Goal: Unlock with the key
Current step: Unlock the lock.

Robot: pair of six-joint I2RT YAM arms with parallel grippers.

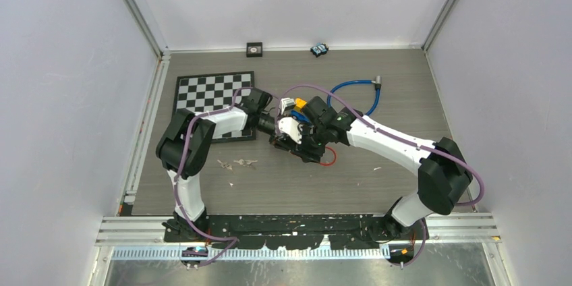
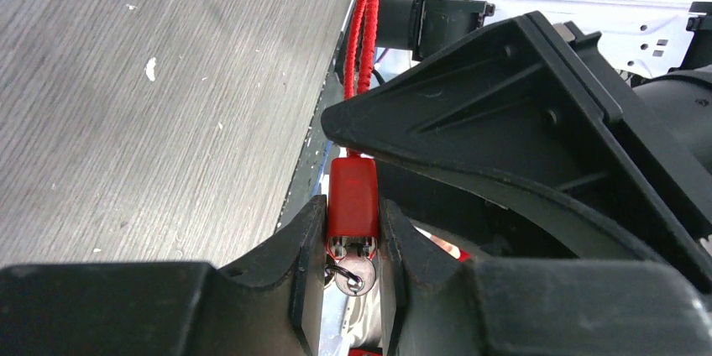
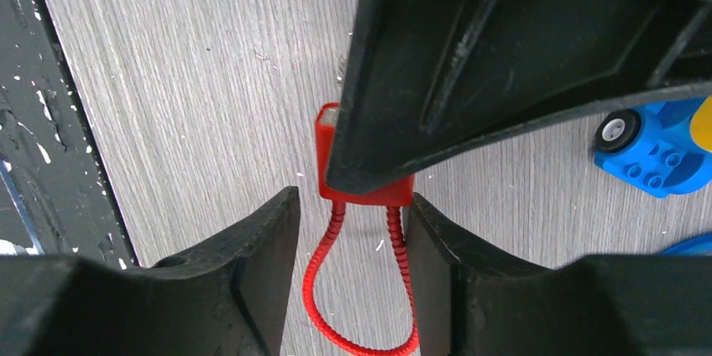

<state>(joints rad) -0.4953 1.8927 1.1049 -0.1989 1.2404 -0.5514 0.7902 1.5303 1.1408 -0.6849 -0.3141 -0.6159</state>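
A red padlock (image 2: pixel 353 196) sits squeezed between the two fingers of my left gripper (image 2: pixel 353 215), which is shut on its body. A silver key (image 2: pixel 356 273) with a small ring sticks out of the lock's near end. The lock's red cable loop (image 2: pixel 360 37) runs away from the fingers. In the right wrist view, my right gripper (image 3: pixel 353 198) stands open, its fingers on either side of the cable loop (image 3: pixel 323 257). There the lock (image 3: pixel 326 153) is half hidden behind the left gripper's finger. Both grippers (image 1: pixel 290 136) meet over the table's middle.
A checkered board (image 1: pixel 209 94) lies at the back left, under the left arm. A blue hose (image 1: pixel 354 87) curls behind the right arm. A blue toy block (image 3: pixel 651 159) lies close to the grippers. Two small items (image 1: pixel 254 48) (image 1: pixel 319 50) sit at the back wall.
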